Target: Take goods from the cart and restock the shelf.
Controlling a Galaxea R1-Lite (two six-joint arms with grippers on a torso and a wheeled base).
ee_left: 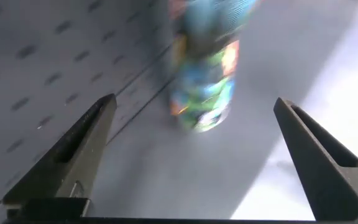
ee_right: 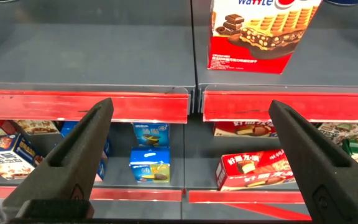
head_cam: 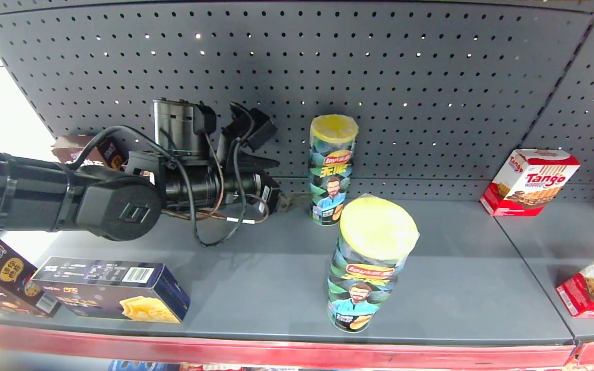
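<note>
Now: left gripper wide at the rear chip can

Your left gripper (ee_left: 194, 102) stands wide and empty, with the rear chip can (head_cam: 333, 170) upright just ahead of it at the back of the shelf (head_cam: 457, 288). Your right gripper (ee_right: 188, 106) is wide too. Expect the can to be light, stiff but crushable, with a slick wrap, so grip it gently at mid-body. It and the front can (head_cam: 369, 263) wear yellow lids, contents hidden.

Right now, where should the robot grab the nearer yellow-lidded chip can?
Probably around the mid-body of the nearer chip can, clasped from both sides, coming from the shelf's open front: it stands upright and round, with the other can close behind.
</note>
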